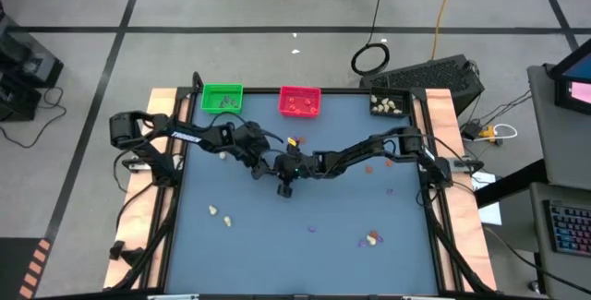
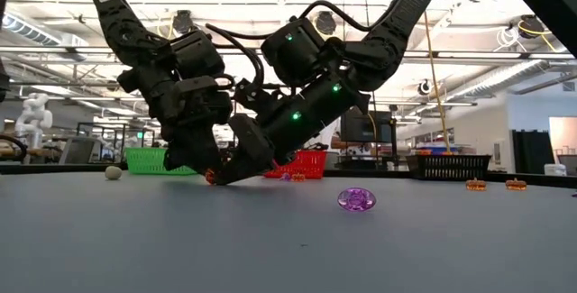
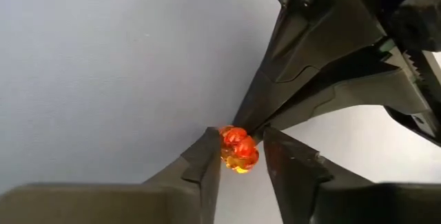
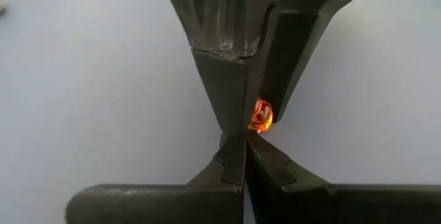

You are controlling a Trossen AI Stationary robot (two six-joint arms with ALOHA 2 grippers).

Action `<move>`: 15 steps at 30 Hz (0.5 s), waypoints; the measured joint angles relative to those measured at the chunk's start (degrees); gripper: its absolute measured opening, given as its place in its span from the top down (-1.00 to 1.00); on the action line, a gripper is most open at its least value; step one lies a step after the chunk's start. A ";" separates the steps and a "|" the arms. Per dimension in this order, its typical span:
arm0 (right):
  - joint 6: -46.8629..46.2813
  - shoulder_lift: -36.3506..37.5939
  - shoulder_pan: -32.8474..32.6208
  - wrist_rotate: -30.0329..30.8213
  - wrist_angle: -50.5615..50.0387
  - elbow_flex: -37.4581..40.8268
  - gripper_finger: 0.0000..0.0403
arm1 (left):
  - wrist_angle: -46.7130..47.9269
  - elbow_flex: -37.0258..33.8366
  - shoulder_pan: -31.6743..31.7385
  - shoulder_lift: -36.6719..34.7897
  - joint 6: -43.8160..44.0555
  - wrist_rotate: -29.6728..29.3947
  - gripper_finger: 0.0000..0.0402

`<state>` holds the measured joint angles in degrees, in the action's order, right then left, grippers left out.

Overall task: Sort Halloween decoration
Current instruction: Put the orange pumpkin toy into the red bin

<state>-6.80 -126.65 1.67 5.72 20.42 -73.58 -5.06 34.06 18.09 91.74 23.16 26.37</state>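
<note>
1. Purple trinket lay nearest the low camera on the grey tabletop, with two orange trinkets further back toward 3 o'clock.
2. Left hand had its fingers apart around an orange-red trinket, which sat between them at the tabletop's centre; the near finger touched it.
3. Right hand had its fingers pressed together, empty, tips meeting the left hand's at that same trinket.
4. Green tray at 11 o'clock held small dark pieces that I cannot make out.
5. Red tray at 12 o'clock held a few orange pieces.
6. Black tray at 1 o'clock held cream-white pieces.
7. Loose cream-white trinkets lay at 7 o'clock, more trinkets at 5 o'clock.
</note>
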 joint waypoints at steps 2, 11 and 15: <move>0.01 0.00 0.00 0.00 -0.03 0.00 1.00 | 0.02 0.00 0.00 0.00 -0.10 -0.04 0.54; 0.00 0.00 0.00 0.06 -0.10 0.00 1.00 | 0.81 0.11 -0.11 -0.33 -3.32 -1.49 0.83; 0.01 0.00 0.00 0.08 -0.10 0.00 1.00 | 0.91 0.12 -0.11 -0.51 -4.17 -1.89 0.84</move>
<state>-6.80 -126.65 1.67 5.79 20.32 -73.58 -4.15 34.18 17.98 91.24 18.99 24.48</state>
